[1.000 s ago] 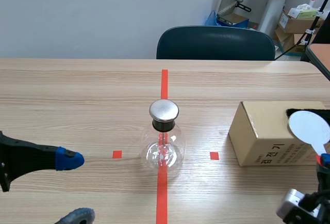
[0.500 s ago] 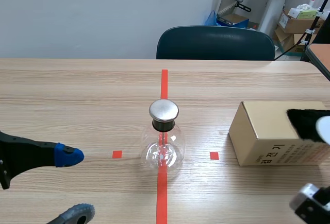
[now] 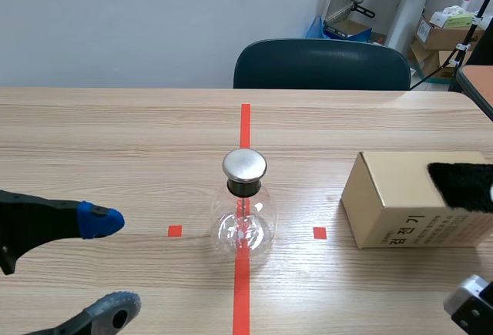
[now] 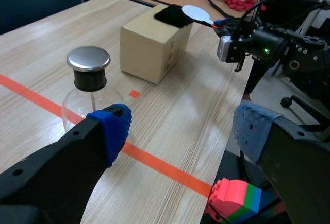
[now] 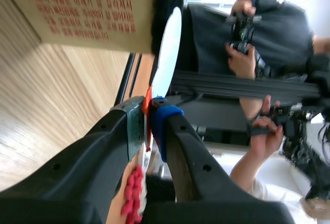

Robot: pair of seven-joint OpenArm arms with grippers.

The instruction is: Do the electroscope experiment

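Scene view: electroscope flask (image 3: 245, 219), glass with a steel cap, upright on the tabletop (image 3: 115, 135) red centre line. Cardboard box (image 3: 400, 196) at its 3 o'clock, well apart, with a black cloth (image 3: 462, 185) on top. Left pincer (image 3: 108, 266) at the flask's 8 o'clock, fingers apart.

Left wrist view: flask ahead of the spread, unloaded fingers. Right pincer (image 4: 219, 23) to the right of the box, white disc paddle (image 4: 196, 13) at the cloth.

Right wrist view: right pincer clamped on the paddle's stem, apparently orange-red.

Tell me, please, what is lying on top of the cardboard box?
A black cloth lies on one end of the cardboard box, the right gripper's white disc by it. What the cloth covers is hidden.
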